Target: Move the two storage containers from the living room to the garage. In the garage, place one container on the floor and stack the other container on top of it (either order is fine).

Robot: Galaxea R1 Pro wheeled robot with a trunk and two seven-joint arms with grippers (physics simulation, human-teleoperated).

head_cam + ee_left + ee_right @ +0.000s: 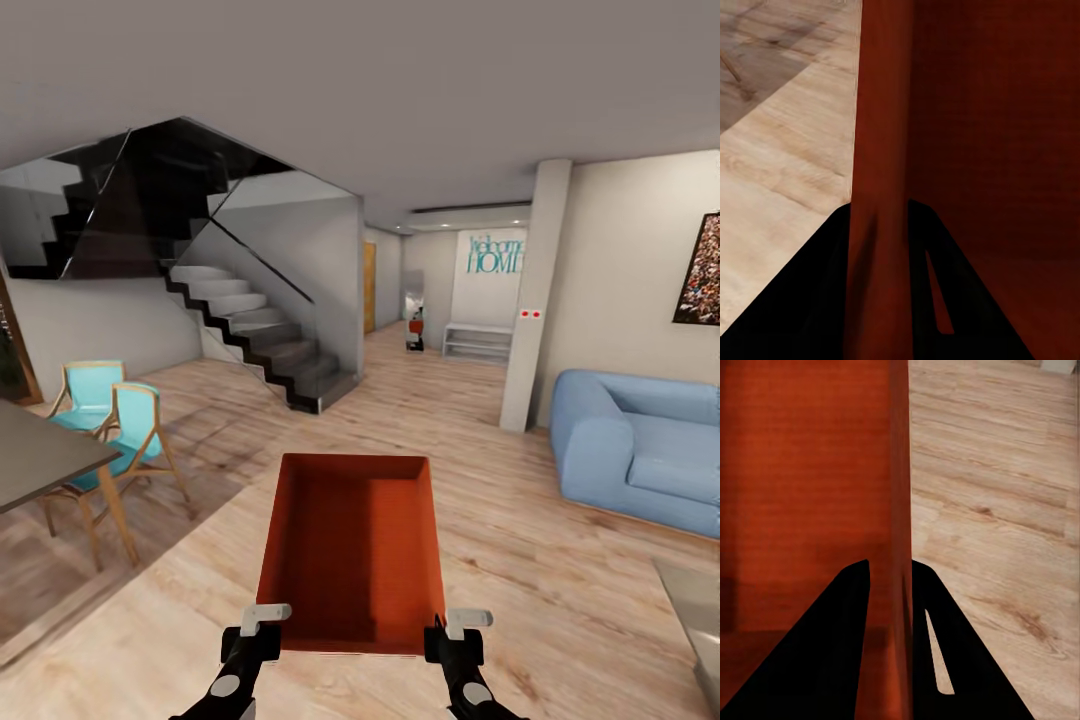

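1. Grey tabletop [45, 450] at the left edge of the head view, wooden leg under it; two turquoise chairs [120, 420] with wood frames just beside it.
2. Upper left: dark staircase [250, 340] with glass balustrade, climbing to the left.
3. Light wood-plank floor [480, 440] across the whole lower half of the frame.
4. Lower centre: one orange-red storage container [350, 545], open top, no lid, empty inside, carried off the floor in front of the robot. Near edge sits at the bottom of the frame between both arms.
5. Left pincer [262, 625] at the container's near left corner. Left wrist view: both black fingers [817, 300] straddle the container wall [881, 150], one each side, clamped on it.
6. Centre background: hallway with a wooden door [370, 287], white low shelf [478, 342], teal "HOME" lettering [495, 257] on the far wall. Small red-and-white object on the hallway floor, too small to identify.
7. Right pincer [455, 625] at the near right corner. Right wrist view: black fingers [945, 660] either side of the wall [898, 472], pinching it; plank floor beyond.
8. White pillar [535, 300] right of centre, two small red marks on it.
9. Right: blue sofa [640, 450] against the wall, picture [700, 270] above it at the frame edge, glass-looking table corner [695, 600] at lower right.
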